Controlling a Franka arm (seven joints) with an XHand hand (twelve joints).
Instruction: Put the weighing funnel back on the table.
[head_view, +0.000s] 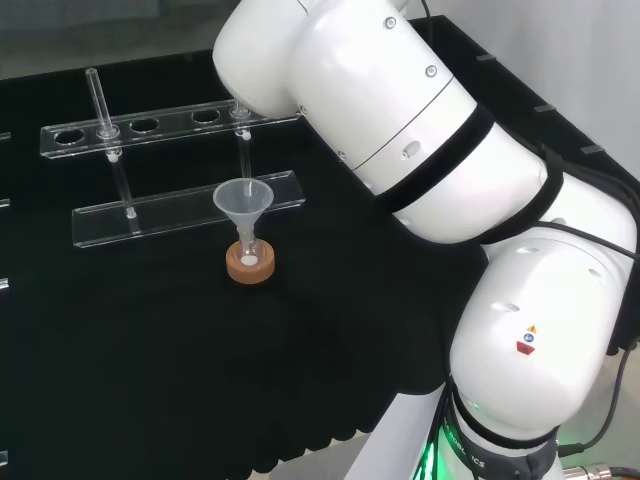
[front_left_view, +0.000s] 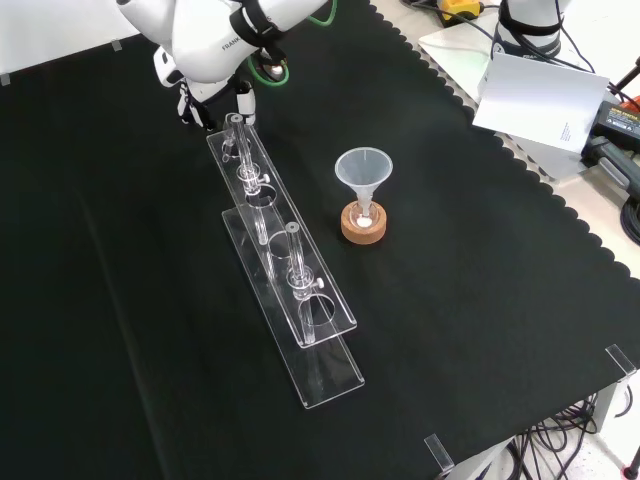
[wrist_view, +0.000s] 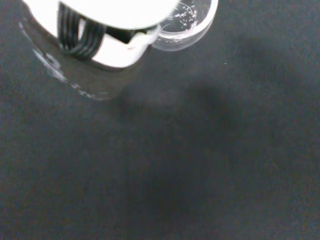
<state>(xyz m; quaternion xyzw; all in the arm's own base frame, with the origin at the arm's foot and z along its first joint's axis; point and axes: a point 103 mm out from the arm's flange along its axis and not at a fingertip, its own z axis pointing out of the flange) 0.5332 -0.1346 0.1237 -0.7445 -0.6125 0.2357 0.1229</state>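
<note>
Lab bench, mid-task: the hand (wrist_view: 107, 15) has its fingers closed on the near edge of the weighing funnel (wrist_view: 186, 24), seen close in the wrist view. The small clear piece is up at the hand, off the black cloth (wrist_view: 200, 165), w/ white specks stuck inside its round bowl.

In the front view, fingertips (front_left_view: 243, 100) point down at top left, just past the far end of a clear rack (front_left_view: 318, 318) w/ two glass tubes (front_left_view: 294, 255) upright in it.

Right of the rack in that view, apart from it, the funnel (front_left_view: 363, 172) stands mouth up, stem in a small flask (front_left_view: 364, 210) on a cork ring (front_left_view: 362, 230). There is a white spot at the flask's bottom.

Writing: dark lettering runs along the arm link (front_left_view: 205, 40) above the hand. In the head view, small red and blue stickers (head_view: 527, 342) sit on the lower link, approx. mid-casing. A white sheet (front_left_view: 540, 95) at the bench's top right corner (front view) carries a few lines of print, too small to make out.
</note>
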